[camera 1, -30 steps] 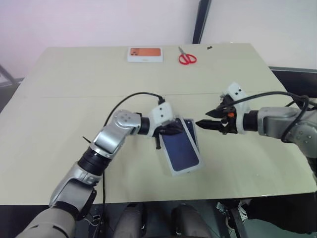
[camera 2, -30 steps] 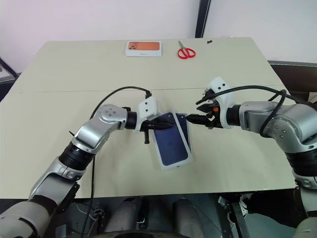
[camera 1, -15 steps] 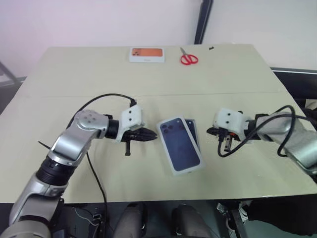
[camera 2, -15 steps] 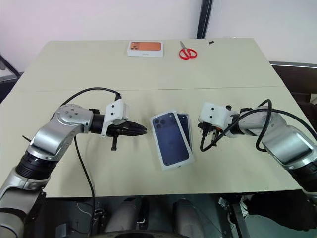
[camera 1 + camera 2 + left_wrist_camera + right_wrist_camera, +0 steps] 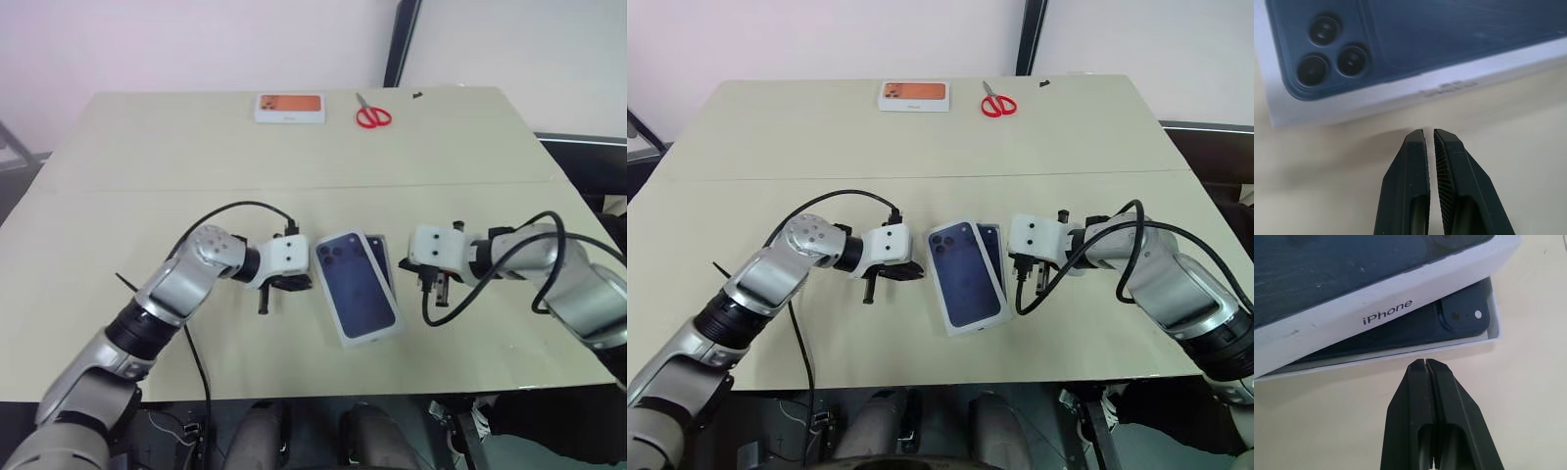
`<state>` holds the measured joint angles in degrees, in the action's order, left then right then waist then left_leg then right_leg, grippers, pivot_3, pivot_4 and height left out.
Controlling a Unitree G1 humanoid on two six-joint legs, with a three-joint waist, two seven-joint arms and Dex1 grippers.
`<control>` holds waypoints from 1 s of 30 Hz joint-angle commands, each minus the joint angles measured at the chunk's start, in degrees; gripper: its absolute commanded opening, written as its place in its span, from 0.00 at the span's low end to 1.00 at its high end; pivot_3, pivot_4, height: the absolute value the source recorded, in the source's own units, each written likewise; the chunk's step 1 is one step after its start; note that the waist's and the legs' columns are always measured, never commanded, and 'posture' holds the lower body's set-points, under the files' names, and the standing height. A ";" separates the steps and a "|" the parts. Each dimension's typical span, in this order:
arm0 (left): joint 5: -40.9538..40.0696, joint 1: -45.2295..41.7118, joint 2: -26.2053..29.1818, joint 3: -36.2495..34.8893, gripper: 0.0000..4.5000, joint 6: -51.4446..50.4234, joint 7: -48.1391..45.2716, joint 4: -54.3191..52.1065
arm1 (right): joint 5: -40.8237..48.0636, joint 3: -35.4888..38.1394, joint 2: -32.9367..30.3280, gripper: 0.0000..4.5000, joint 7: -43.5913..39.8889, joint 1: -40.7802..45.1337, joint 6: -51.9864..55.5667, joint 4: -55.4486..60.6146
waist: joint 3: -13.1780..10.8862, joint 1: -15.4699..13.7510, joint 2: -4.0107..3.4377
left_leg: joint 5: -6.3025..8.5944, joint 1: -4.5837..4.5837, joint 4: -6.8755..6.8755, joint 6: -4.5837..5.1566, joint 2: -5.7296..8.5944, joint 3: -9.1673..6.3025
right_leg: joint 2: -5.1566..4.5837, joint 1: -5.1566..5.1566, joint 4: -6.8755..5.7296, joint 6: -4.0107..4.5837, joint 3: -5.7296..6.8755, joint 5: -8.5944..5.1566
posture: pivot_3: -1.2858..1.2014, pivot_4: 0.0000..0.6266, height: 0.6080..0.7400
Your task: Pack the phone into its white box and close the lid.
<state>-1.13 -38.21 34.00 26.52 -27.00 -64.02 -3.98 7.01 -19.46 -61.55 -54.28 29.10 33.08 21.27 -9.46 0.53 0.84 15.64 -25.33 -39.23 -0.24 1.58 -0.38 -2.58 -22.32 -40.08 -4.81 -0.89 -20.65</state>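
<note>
The lid (image 5: 358, 289), white with a dark blue phone picture on top, lies askew over the white box (image 5: 1469, 340) near the table's front. Under its raised edge the navy phone (image 5: 1459, 316) rests inside the box, camera corner showing. My left gripper (image 5: 297, 284) is shut, empty, tips a short way from the lid's left side (image 5: 1352, 98). My right gripper (image 5: 426, 276) is shut and empty too, pointing at the box's right edge, just short of it.
A flat white box with an orange top (image 5: 289, 107) and red scissors (image 5: 371, 117) lie at the far edge of the beige table (image 5: 147, 196). Black cables loop from both wrists over the table.
The left gripper moved off the lid, drew back left, then came close again. The right gripper shut, rolled and sank beside the box. The lid lies flatter, still askew.
</note>
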 commanded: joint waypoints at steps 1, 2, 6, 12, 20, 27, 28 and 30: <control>1.56 -1.52 -3.48 -0.46 0.08 1.02 3.77 0.84 | -2.31 1.24 0.76 0.01 -0.11 -0.50 -0.73 1.86 | 0.00 -0.07 0.00 | 0.00 0.00 0.00 0.00 0.00 0.00 | 0.00 0.00 0.00 0.00 0.00 0.00 | 0.52 0.24 1.00; 1.92 -1.77 -4.74 -0.70 0.08 0.56 5.15 1.25 | -2.76 1.24 0.99 0.01 -0.17 -0.63 -0.74 1.86 | 0.00 -0.04 0.00 | 0.00 0.00 0.00 0.00 0.00 0.00 | 0.00 0.00 0.00 0.00 0.00 0.00 | 0.52 0.24 1.00; 2.46 -2.23 -8.88 -2.03 0.08 0.55 9.46 2.22 | -3.63 1.68 2.21 0.01 -0.57 -0.55 0.13 2.30 | 0.00 0.04 0.00 | -0.01 0.00 0.00 -0.01 0.00 0.00 | 0.00 -0.01 -0.03 0.00 0.00 0.00 | 0.52 0.24 1.00; 3.06 -3.51 -11.86 -3.15 0.08 0.83 13.31 4.64 | -4.24 2.38 2.99 0.01 -1.26 -0.28 0.97 2.70 | 0.00 0.01 0.00 | -0.01 0.00 -0.02 -0.02 0.00 0.00 | 0.00 -0.01 -0.04 0.00 0.00 0.00 | 0.52 0.24 1.00; 2.79 -3.35 -11.04 -2.80 0.08 1.02 11.15 4.75 | -5.57 2.87 4.13 0.01 -1.11 -0.37 0.90 2.01 | 0.00 0.07 0.00 | -0.02 0.00 -0.02 -0.04 0.00 0.00 | 0.00 -0.02 -0.04 0.00 0.00 0.00 | 0.52 0.24 1.00; 3.43 -3.25 -11.70 -3.76 0.08 0.24 13.56 6.31 | -7.75 1.99 8.12 0.01 0.34 1.58 1.57 1.40 | 0.00 0.11 0.00 | -0.03 0.01 -0.02 -0.05 0.00 0.00 | 0.01 -0.02 -0.06 0.00 0.00 0.00 | 0.52 0.24 1.00; 3.44 -3.32 -12.09 -3.94 0.08 -0.05 14.20 6.67 | -8.22 1.76 8.59 0.01 0.37 1.98 1.61 1.18 | 0.01 0.13 0.00 | -0.03 0.01 -0.02 -0.05 0.00 0.00 | 0.01 -0.04 -0.07 0.00 0.00 0.00 | 0.52 0.24 1.00; 3.42 -3.44 -12.77 -4.25 0.08 -0.56 15.21 7.22 | -9.15 1.37 9.32 0.01 0.33 2.56 1.58 0.71 | 0.01 0.13 0.00 | -0.03 0.01 -0.02 -0.06 0.00 0.00 | 0.01 -0.06 -0.10 0.00 -0.01 0.00 | 0.52 0.24 1.00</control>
<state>2.43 -40.88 22.30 23.29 -27.79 -49.61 4.49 -1.79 -18.61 -53.19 -54.35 29.88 35.27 20.72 -9.45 0.67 0.84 15.61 -25.32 -39.25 -0.30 1.59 -0.38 -2.56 -22.38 -40.19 -4.81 -0.89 -20.65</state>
